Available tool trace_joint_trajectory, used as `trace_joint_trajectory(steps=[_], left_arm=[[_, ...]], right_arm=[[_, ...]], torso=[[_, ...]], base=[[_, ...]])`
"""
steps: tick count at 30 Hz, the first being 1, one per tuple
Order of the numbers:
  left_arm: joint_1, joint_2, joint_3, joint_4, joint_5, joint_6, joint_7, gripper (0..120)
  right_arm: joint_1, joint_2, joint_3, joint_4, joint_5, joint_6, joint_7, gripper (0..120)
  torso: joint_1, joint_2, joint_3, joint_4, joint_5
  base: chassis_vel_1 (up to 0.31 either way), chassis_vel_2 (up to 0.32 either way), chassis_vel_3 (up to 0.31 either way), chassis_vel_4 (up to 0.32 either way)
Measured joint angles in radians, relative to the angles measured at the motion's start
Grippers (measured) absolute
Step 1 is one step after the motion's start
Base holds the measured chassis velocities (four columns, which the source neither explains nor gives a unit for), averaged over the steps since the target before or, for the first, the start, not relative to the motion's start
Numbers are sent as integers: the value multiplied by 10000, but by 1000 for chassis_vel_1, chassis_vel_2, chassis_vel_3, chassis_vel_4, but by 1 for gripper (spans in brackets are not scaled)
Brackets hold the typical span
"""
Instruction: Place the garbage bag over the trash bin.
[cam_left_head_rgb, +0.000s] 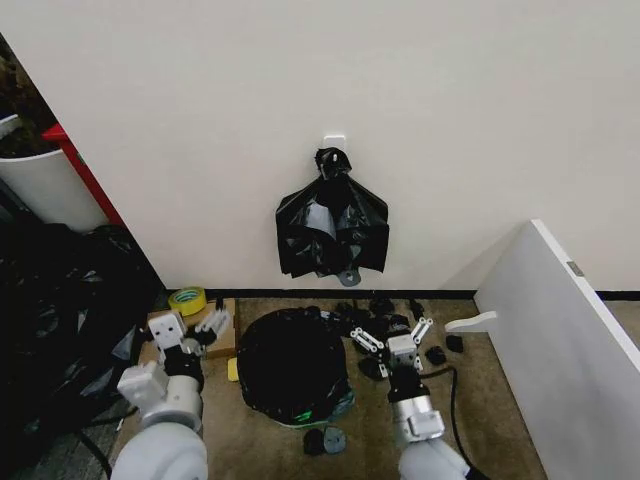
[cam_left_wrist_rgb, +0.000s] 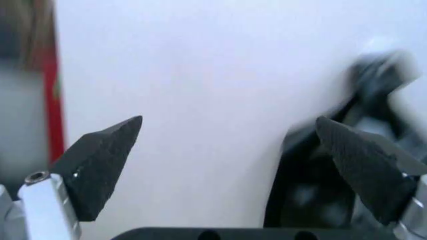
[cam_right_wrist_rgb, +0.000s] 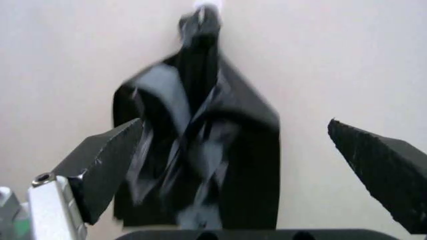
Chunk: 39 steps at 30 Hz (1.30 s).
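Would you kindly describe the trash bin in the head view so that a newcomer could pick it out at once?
Start at the cream wall, where a knotted bundle of black plastic bags hangs from a white hook. On the brown floor right below it stands the round trash bin, between the left gripper and right gripper. Unlike the taller red-edged white cylinder far left, glossy black plastic covers its top.

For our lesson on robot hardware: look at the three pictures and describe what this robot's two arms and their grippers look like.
Both arms are pale grey to white, rounded shells with black joint sections. The left gripper and right gripper have white metal fingers. The wrist views show black, wedge-shaped, rough-textured pads on silver brackets with a small screw. A black cable loops beside the right arm.
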Motion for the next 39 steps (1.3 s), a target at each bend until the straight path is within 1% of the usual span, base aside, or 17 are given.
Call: trace_joint_trajectory(steps=[1, 2, 4, 5, 8, 9, 12, 14, 16, 17, 20, 22, 24, 29, 39], left_arm=[[0, 0, 0, 0, 0, 0, 0, 100], [137, -265, -161, -6, 271, -606, 582, 100], [262, -669, -237, -121, 186, -1006, 1112, 100], [257, -889, -265, -132, 104, -1104, 1303, 100], [115, -1409, -230, 122, -29, -1203, 1562, 100], [115, -1409, -230, 122, -29, -1203, 1562, 100], [-6, -1608, -64, 370, -84, -1191, 1576, 100], [-112, -1582, 0, 460, -165, -1124, 1530, 100], [-199, -1525, 13, 478, -265, -1051, 1450, 100], [-296, -1479, 12, 479, -369, -990, 1384, 100], [-464, -1155, -106, 502, -736, -757, 1182, 100], [-450, -861, -217, 684, -815, -703, 1141, 100], [-434, -643, -291, 923, -850, -707, 1124, 100], [-500, -603, -315, 1268, -873, -821, 1095, 100], [-542, -508, -400, 1434, -884, -1014, 1015, 100]], right_arm=[[0, 0, 0, 0, 0, 0, 0, 100], [-36, 218, 507, -51, 12, 181, -517, 100], [-145, 639, 1418, -143, 19, 511, -1737, 100], [-214, 911, 1929, -189, 21, 635, -2388, 100], [-347, 1702, 3168, -371, 236, 857, -3710, 100], [-347, 1702, 3168, -371, 236, 857, -3710, 100], [-467, 2311, 3922, -599, 422, 1064, -4498, 100], [-593, 2579, 4155, -716, 417, 1178, -4826, 100], [-666, 2680, 4197, -706, 357, 1095, -4836, 100], [-729, 2753, 4208, -647, 272, 945, -4777, 100], [-1003, 2986, 4368, -169, 118, -68, -4475, 100], [-1069, 3076, 4648, 14, 290, -278, -4615, 100], [-1100, 3143, 5048, 69, 568, -231, -5065, 100], [-1228, 3215, 5510, 73, 1097, 80, -5636, 100], [-1537, 3446, 5640, 141, 1383, 196, -5574, 100]], torso=[[0, 0, 0, 0, 0], [0, 0, 0, 0, 2], [0, 0, 0, 1, 1], [0, 1, -1, 0, 5], [0, 0, 0, -3, 0], [0, 0, 0, -3, 0], [0, 0, 0, -3, 0], [0, 0, 0, -2, 2], [0, 0, 0, -1, 1], [0, 0, 0, 0, 1], [0, 0, 0, -3, 0], [0, 0, 0, -1, 0], [0, 0, 0, -2, -1], [0, 0, 0, -1, -1], [0, 0, 0, -1, 1]], base=[[0, 0, 0, 0], [0, 0, 0, 0], [0, 0, 0, 0], [0, 0, 0, 0], [0, 0, 0, 0], [0, 0, 0, 0], [0, 0, 0, 0], [0, 0, 0, 0], [0, 0, 0, 0], [0, 0, 0, 0], [0, 0, 0, 0], [0, 0, 0, 0], [0, 0, 0, 0], [0, 0, 0, 0], [0, 0, 0, 0]])
